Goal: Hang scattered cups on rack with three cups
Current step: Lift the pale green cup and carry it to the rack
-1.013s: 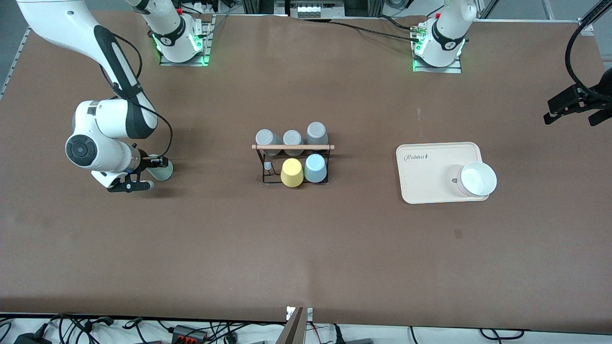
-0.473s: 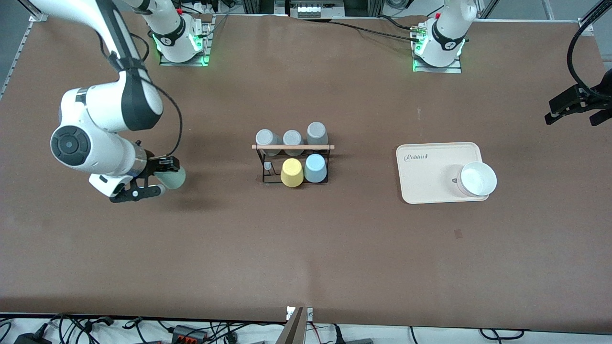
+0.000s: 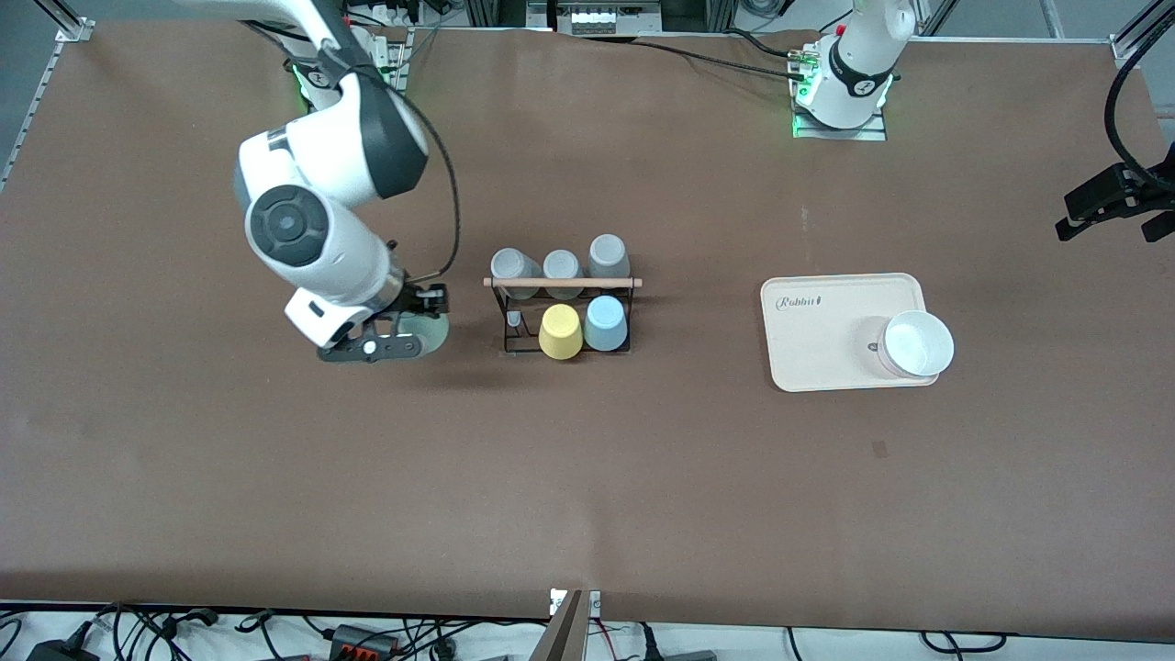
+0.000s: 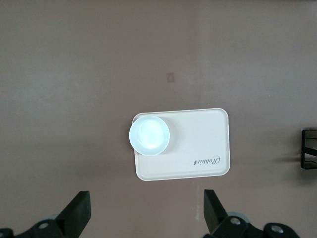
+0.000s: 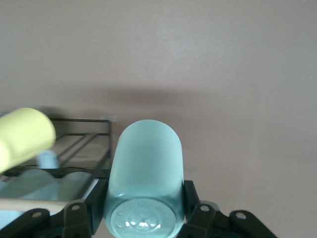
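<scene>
**Green cup in transit to rack; one peg unfilled**

Nearest the front camera, on the table (image 3: pixel 587 477), stand the tray (image 3: pixel 826 363) and its white bowl (image 3: pixel 918 343), toward the left arm's end; neither belongs to the task.

The right end effector (image 3: pixel 404 335) is clamped on the green cup (image 3: pixel 430 329), its fingers (image 5: pixel 194 196) pressing the cup's opposite walls close to the base, which faces the wrist camera. It hangs over bare table just beside the rack (image 3: pixel 562 312), at the right arm's end of it.

On the rack's nearer row sit a yellow cup (image 3: pixel 560 331) and the blue cup (image 3: pixel 606 323), with one peg (image 3: pixel 515 319) empty at the end toward the green cup. Three grey cups (image 3: pixel 558 264) fill the farther row under the wooden bar (image 3: pixel 562 283).

Judgement: the cup looks light, rigid and matte, so grip should hold, though the tapered wall could slide under a loose squeeze. A hold across the body appears sound; the mouth must stay free for the peg.

The left end effector (image 4: pixel 148 218) waits high, spread wide, holding nothing.
</scene>
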Controlling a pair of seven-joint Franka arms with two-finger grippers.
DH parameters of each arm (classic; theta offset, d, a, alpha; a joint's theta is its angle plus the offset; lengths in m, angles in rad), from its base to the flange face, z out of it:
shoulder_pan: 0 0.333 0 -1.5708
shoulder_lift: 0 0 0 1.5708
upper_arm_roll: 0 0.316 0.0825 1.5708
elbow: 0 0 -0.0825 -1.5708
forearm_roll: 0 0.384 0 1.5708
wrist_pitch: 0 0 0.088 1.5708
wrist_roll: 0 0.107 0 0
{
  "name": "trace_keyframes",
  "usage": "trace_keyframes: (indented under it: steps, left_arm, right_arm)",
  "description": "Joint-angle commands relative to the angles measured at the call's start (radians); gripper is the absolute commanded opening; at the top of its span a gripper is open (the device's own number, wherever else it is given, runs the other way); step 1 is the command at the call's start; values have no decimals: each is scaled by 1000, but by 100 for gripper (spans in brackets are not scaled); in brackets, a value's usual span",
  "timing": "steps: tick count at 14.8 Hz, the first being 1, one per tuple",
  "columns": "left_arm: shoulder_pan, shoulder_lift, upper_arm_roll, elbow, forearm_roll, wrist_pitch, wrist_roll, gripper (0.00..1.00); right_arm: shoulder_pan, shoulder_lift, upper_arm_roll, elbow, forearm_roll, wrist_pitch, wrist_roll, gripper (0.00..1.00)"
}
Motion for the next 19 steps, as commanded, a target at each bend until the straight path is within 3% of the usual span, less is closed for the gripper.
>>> trace_keyframes:
  steps: [1,8,19]
  left_arm:
    - [3,8,-1,25,11,-5,8,100]
    - [3,9,-1,27,9,7,6,100]
    - [3,9,0,25,11,18,6,100]
  right_arm:
    - [43,36,-9,68,47,-19,98,21]
    - [113,131,-9,169,68,-16,249,21]
    - [144,207,-9,189,70,4,290,22]
